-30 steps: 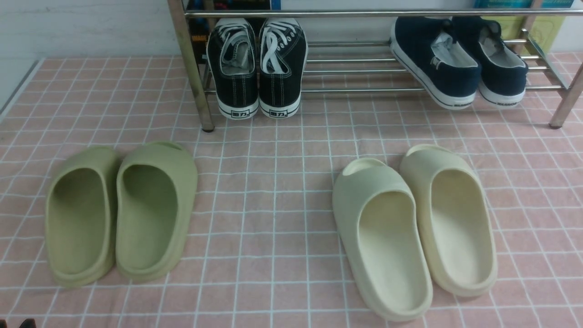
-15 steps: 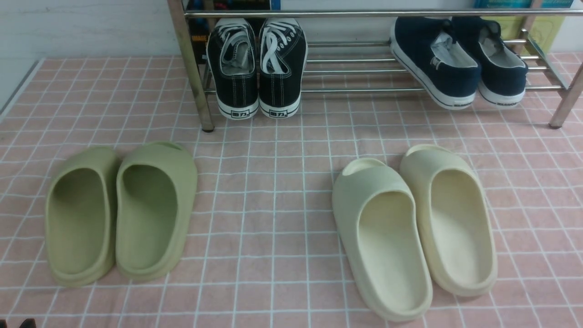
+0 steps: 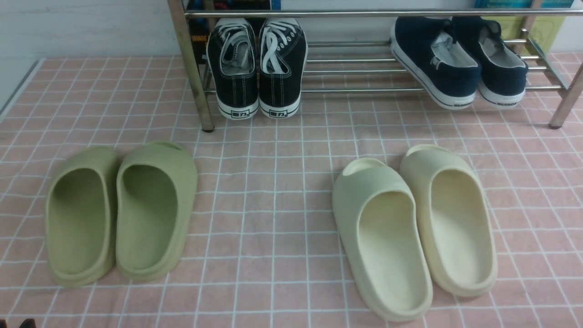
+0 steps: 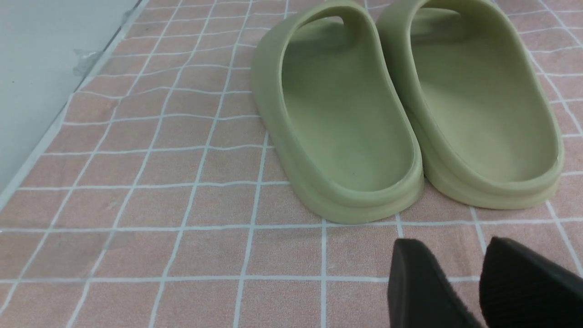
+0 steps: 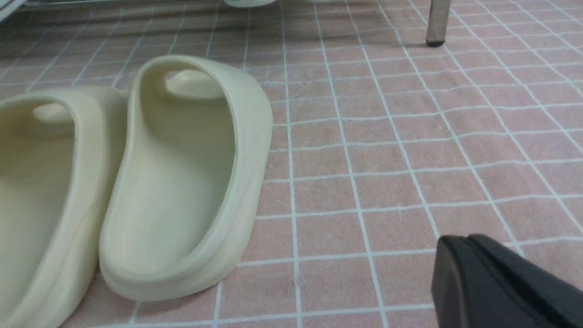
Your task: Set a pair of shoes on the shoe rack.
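The two navy-blue slip-ons (image 3: 455,59) with white soles rest side by side on the right part of the steel shoe rack (image 3: 360,73), heels towards me. Only the fingertips of my left gripper show in the front view. In the left wrist view my left gripper (image 4: 460,248) is open and empty, low over the cloth just in front of the green slides (image 4: 401,105). In the right wrist view my right gripper (image 5: 464,243) is shut and empty, its fingers pressed together, over the cloth beside the cream slides (image 5: 177,182).
Black lace-up sneakers (image 3: 257,66) stand on the rack's left part. Green slides (image 3: 120,212) lie front left and cream slides (image 3: 414,228) front right on the pink checked cloth (image 3: 273,182). A rack post (image 5: 436,23) stands far in the right wrist view.
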Available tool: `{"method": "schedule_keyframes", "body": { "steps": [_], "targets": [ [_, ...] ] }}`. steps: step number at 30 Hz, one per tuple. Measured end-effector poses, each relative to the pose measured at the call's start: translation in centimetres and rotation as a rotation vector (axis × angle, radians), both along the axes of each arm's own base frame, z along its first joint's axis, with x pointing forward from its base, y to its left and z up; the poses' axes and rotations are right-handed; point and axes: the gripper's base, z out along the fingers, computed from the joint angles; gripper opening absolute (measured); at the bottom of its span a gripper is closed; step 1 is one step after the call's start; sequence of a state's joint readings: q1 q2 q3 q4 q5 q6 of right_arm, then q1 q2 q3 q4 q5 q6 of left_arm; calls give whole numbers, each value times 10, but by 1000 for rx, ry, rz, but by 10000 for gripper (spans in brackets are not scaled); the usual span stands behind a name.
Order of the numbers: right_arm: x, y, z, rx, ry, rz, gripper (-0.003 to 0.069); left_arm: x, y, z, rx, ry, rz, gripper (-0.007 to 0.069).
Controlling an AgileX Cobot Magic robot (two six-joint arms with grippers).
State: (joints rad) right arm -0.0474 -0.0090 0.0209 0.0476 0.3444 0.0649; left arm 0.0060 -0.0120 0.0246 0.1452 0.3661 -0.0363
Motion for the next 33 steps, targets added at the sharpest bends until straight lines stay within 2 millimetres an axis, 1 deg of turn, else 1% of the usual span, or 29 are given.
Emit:
{"method": "schedule_keyframes", "body": {
  "steps": [33],
  "targets": [
    [-1,0,-1,5,21,2,-4,0,0,0,0,1,0,241]
  ]
}}
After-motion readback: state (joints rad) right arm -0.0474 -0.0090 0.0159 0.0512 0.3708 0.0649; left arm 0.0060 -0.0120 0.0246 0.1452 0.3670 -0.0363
